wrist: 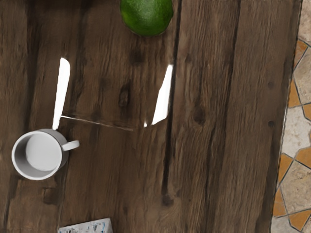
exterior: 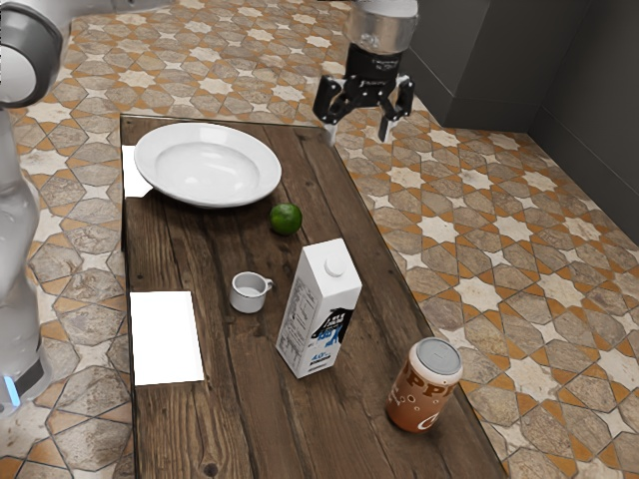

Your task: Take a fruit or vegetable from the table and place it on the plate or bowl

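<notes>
Hanging high above the table (exterior: pixel 329 200): claw (exterior: pixel 364 112), fingers spread apart, nothing between them. Lying on the wood, well below it and toward the exterior view's left: lime (exterior: pixel 287 218), near the plate (exterior: pixel 150 150) but apart from its rim. In the wrist view, lime (wrist: pixel 146 14) not straight under the hand but off to one side, so probably first a shift across toward it, then a long way down. Nearly round, no long axis to speak of, so probably no special turn of the fingers needed. Only one arm here, no choice to make. Near the lime, not touching it: cup (exterior: pixel 248 291) and carton (exterior: pixel 319 309); farther away, can (exterior: pixel 424 384) and bright patch of light. Surface: dark rough planks, flat. Around: patterned tile floor (exterior: pixel 479 249), grey wall (exterior: pixel 589 90).
</notes>
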{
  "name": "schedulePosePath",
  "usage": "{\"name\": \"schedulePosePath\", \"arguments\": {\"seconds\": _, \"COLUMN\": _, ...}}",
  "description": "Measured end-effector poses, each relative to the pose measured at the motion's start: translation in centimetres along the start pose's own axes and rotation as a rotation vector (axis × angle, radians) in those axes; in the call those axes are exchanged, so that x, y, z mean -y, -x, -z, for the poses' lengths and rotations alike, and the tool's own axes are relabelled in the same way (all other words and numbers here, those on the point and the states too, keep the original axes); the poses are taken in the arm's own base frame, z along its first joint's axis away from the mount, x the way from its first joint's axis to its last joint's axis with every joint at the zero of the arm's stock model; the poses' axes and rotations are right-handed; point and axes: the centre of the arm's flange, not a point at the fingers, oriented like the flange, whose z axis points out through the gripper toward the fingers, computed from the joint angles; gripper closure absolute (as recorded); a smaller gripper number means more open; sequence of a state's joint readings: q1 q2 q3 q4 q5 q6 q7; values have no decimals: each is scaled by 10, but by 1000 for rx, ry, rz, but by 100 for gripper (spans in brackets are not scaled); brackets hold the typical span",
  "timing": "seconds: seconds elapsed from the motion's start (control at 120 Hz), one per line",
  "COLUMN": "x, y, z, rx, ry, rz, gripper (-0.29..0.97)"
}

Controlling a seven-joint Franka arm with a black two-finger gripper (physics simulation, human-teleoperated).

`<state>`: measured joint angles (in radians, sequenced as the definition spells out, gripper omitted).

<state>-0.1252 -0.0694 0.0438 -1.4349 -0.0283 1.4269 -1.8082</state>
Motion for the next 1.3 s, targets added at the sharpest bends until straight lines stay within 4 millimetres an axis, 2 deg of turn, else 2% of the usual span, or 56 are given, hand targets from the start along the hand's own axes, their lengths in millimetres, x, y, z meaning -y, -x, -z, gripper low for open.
{"name": "schedulePosePath", "arguments": {"seconds": 0.133, "x": 0, "y": 2, "z": -2, "rx": 6, "ry": -12, "rz": 121, "gripper": 0}}
{"name": "schedulePosePath", "arguments": {"seconds": 0.3, "x": 16, "y": 29, "z": 0, "rx": -3, "ry": -29, "rz": 123, "gripper": 0}}
{"name": "schedulePosePath", "arguments": {"seconds": 0.375, "x": 11, "y": 21, "z": -1, "rx": -32, "ry": -29, "rz": -17, "gripper": 0}}
{"name": "schedulePosePath", "arguments": {"seconds": 0.533, "x": -12, "y": 53, "z": -22, "rx": -50, "ry": 14, "rz": -554, "gripper": 0}}
{"name": "schedulePosePath", "arguments": {"seconds": 0.617, "x": -30, "y": 60, "z": -44, "rx": -63, "ry": 10, "rz": -780, "gripper": 0}}
{"name": "schedulePosePath", "arguments": {"seconds": 0.683, "x": -35, "y": 33, "z": -49, "rx": -70, "ry": 39, "rz": -892, "gripper": 0}}
{"name": "schedulePosePath", "arguments": {"seconds": 0.733, "x": -23, "y": 0, "z": -50, "rx": -66, "ry": 77, "rz": -958, "gripper": 0}}
{"name": "schedulePosePath", "arguments": {"seconds": 0.758, "x": -18, "y": -36, "z": -55, "rx": -65, "ry": 89, "rz": -952, "gripper": 0}}
{"name": "schedulePosePath", "arguments": {"seconds": 0.8, "x": -14, "y": -126, "z": -61, "rx": -80, "ry": 106, "rz": -867, "gripper": 0}}
{"name": "schedulePosePath", "arguments": {"seconds": 0.825, "x": -9, "y": -166, "z": -66, "rx": -90, "ry": 112, "rz": -836, "gripper": 0}}
{"name": "schedulePosePath", "arguments": {"seconds": 0.858, "x": -3, "y": -202, "z": -72, "rx": -102, "ry": 117, "rz": -823, "gripper": 0}}
{"name": "schedulePosePath", "arguments": {"seconds": 0.9, "x": 0, "y": -225, "z": -76, "rx": -120, "ry": 127, "rz": -846, "gripper": 0}}
{"name": "schedulePosePath", "arguments": {"seconds": 0.942, "x": 2, "y": -231, "z": -78, "rx": -136, "ry": 139, "rz": -898, "gripper": 0}}
{"name": "schedulePosePath", "arguments": {"seconds": 1.008, "x": 2, "y": -226, "z": -83, "rx": -159, "ry": 146, "rz": -1004, "gripper": 0}}
{"name": "schedulePosePath", "arguments": {"seconds": 1.083, "x": 5, "y": -203, "z": -85, "rx": -175, "ry": 159, "rz": -1162, "gripper": 0}}
{"name": "schedulePosePath", "arguments": {"seconds": 1.142, "x": 9, "y": -189, "z": -100, "rx": -165, "ry": 145, "rz": -1265, "gripper": 0}}
{"name": "schedulePosePath", "arguments": {"seconds": 1.217, "x": 9, "y": -171, "z": -129, "rx": -137, "ry": 107, "rz": -1388, "gripper": 0}}
{"name": "schedulePosePath", "arguments": {"seconds": 1.3, "x": 20, "y": -157, "z": -152, "rx": -112, "ry": 76, "rz": -1501, "gripper": 0}}
